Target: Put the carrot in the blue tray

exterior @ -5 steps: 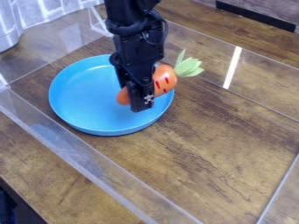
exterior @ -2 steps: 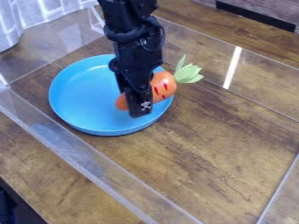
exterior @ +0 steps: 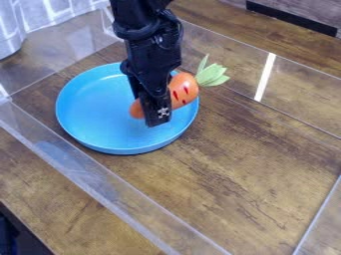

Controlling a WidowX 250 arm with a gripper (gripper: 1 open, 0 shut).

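Note:
The blue tray (exterior: 91,110) is a round bright blue dish on the wooden table, left of centre. My black gripper (exterior: 156,108) reaches down from the top over the tray's right side and is shut on the carrot (exterior: 185,90). The carrot's orange body sticks out to the right of the fingers, and its light green leafy top (exterior: 213,72) reaches past the tray's right rim. An orange bit also shows on the left of the fingers. Whether the carrot touches the tray floor I cannot tell.
A clear plastic wall (exterior: 80,169) rims the wooden table (exterior: 240,169) along the front left. Glare streaks lie on the wood at the right (exterior: 266,75). Pale objects sit at the top left corner (exterior: 14,35).
The gripper with the carrot has shifted slightly left and up in the picture, staying over the tray's right side. The grip has not changed.

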